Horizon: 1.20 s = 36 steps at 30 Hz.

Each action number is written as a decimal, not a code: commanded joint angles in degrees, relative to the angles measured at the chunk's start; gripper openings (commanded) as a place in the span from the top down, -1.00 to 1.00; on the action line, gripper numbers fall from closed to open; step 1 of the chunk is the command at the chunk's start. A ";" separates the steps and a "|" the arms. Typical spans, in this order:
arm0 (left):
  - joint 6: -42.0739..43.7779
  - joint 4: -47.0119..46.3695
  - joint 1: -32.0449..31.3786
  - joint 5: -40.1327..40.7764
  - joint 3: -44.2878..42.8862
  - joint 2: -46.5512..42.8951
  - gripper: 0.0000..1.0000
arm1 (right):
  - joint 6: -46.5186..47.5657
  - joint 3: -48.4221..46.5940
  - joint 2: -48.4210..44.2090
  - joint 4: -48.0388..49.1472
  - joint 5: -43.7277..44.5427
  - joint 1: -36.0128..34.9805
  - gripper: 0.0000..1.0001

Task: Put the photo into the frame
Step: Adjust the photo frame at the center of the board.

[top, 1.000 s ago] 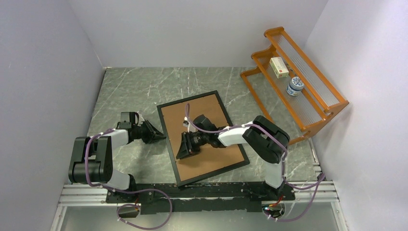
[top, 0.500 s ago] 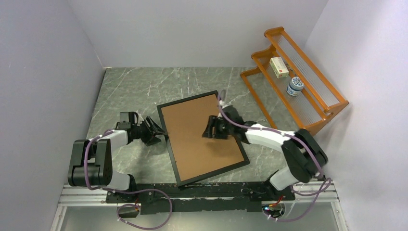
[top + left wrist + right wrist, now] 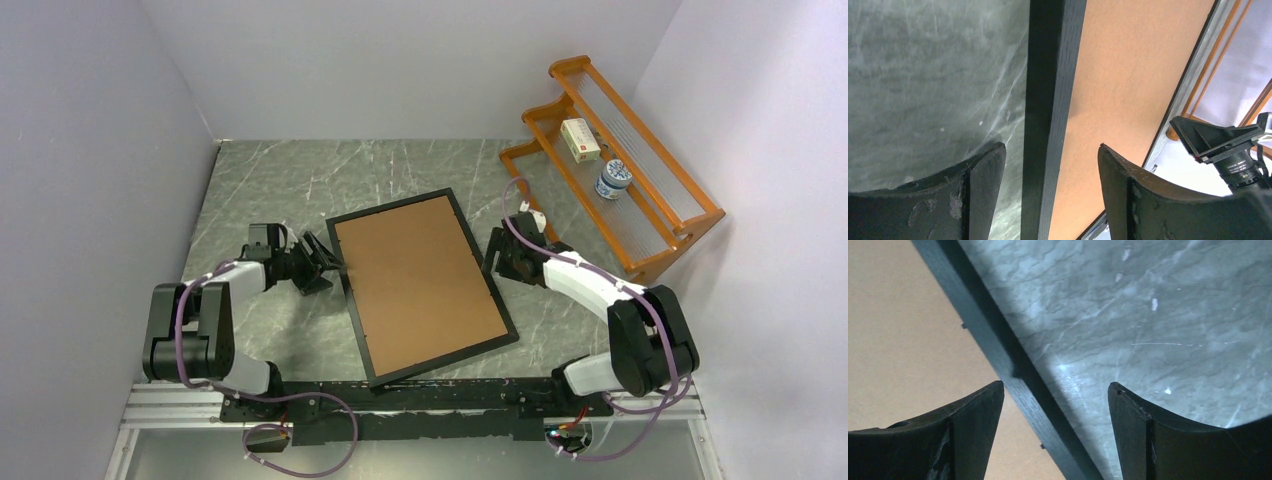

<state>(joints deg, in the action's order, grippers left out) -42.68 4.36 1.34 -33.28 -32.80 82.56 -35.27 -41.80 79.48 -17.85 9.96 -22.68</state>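
Note:
The frame (image 3: pixel 420 282) lies face down on the marble table, its brown backing board up inside a thin black edge. The photo is hidden. My left gripper (image 3: pixel 334 266) is open at the frame's left side. In the left wrist view its fingers stand either side of the black edge (image 3: pixel 1048 75) without touching it, gripper (image 3: pixel 1050 146). My right gripper (image 3: pixel 493 258) is open at the frame's right side. In the right wrist view the black edge (image 3: pixel 993 345) runs between the spread fingers of the gripper (image 3: pixel 1056 384), with the brown board (image 3: pixel 898 340) to its left.
An orange wooden rack (image 3: pixel 640 215) stands at the back right, holding a white box (image 3: pixel 580 139) and a blue-and-white jar (image 3: pixel 613 179). Grey walls close in the table (image 3: pixel 270 190) on the left, back and right.
My right gripper has left the middle of the backing board, moved out to the frame's right edge and opened. My left gripper has opened at the left edge.

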 commanded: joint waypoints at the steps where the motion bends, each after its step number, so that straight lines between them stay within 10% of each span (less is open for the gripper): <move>1: -1.01 -3.27 -0.14 -1.21 -2.05 3.29 -0.44 | 2.07 0.77 -0.63 -0.52 -2.79 1.55 -0.60; 19: -6.48 -11.97 -5.56 -6.59 -18.53 20.71 -0.38 | -3.28 11.24 -4.53 10.38 -34.81 -0.17 -0.52; 28: -4.11 -6.66 -9.17 -4.95 -33.37 33.28 -0.33 | -14.59 15.06 -7.05 16.44 -29.62 -12.93 -0.50; 36: 5.56 19.33 -8.75 22.59 -41.61 25.49 -0.52 | -13.01 12.30 -15.13 4.74 -9.19 -17.45 -0.56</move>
<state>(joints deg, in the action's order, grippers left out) -42.74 6.74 -6.90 -24.58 -71.75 114.30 -47.86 -27.55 70.91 -8.08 -11.86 -37.71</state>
